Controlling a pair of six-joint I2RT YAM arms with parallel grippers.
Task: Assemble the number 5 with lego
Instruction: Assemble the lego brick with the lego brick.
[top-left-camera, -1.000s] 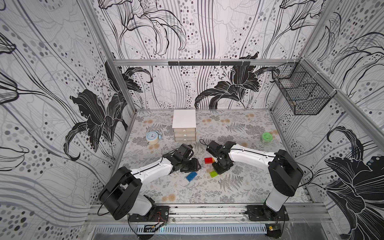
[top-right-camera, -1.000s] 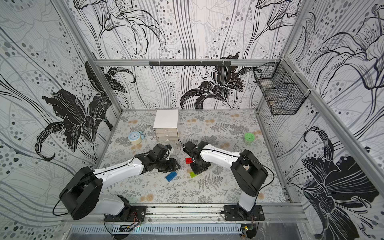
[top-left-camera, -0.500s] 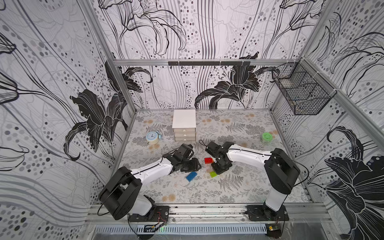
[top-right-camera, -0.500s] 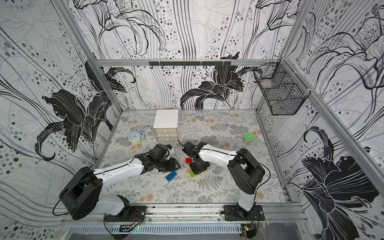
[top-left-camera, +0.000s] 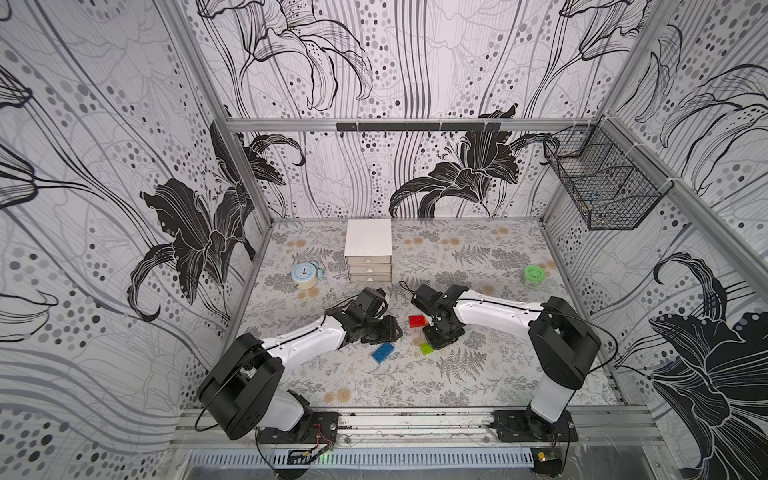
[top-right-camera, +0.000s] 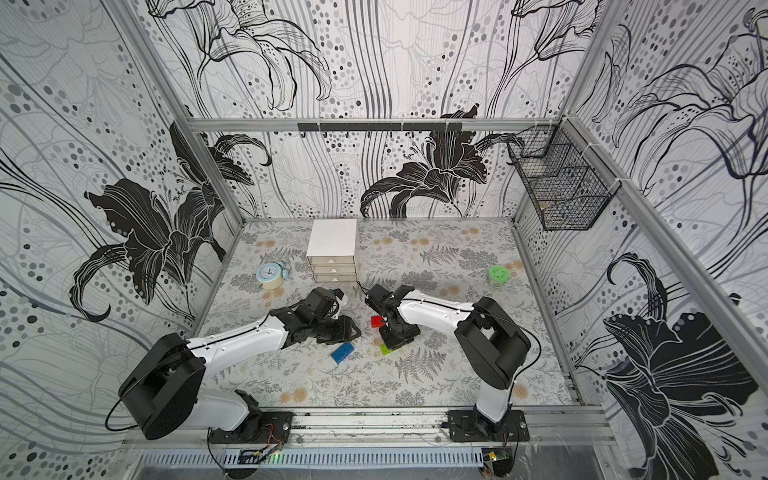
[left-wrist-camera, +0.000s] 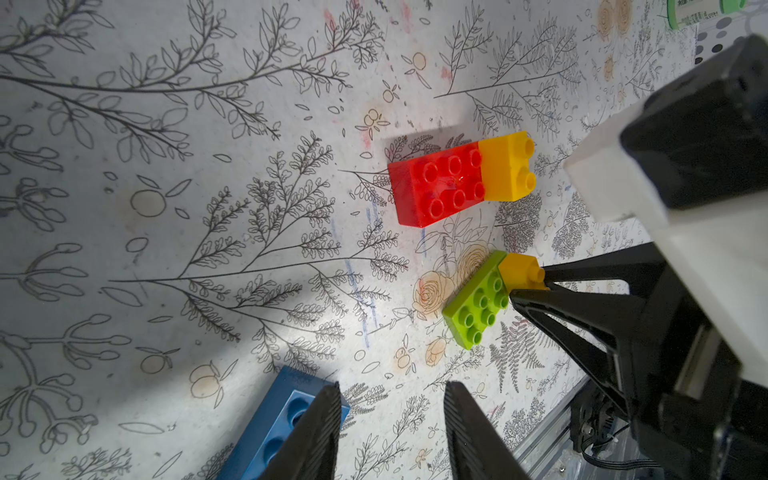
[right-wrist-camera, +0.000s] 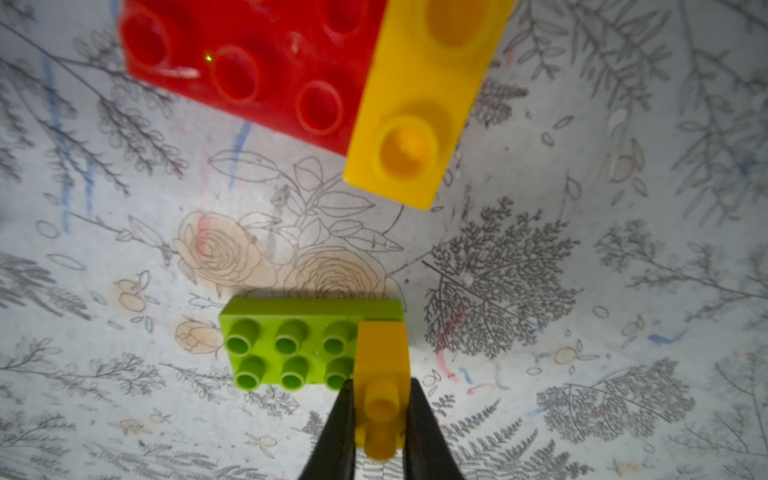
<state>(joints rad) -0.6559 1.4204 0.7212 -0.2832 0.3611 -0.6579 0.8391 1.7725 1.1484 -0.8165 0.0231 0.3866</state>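
Note:
My right gripper is shut on a small yellow brick, which sits on one end of the lime-green brick lying flat on the table. Just beyond lies the red brick with a second yellow brick joined to its end. My left gripper hangs open and empty, low over the table. One of its fingers partly covers the blue brick beside it. In both top views the red, green and blue bricks lie between the two arms.
A white drawer box stands at the back middle, with a small alarm clock to its left. A green-lidded jar sits at the back right. A wire basket hangs on the right wall.
The right arm's elbow has swayed slightly. The right gripper has come down a little; the left gripper and the loose bricks stay where they were.

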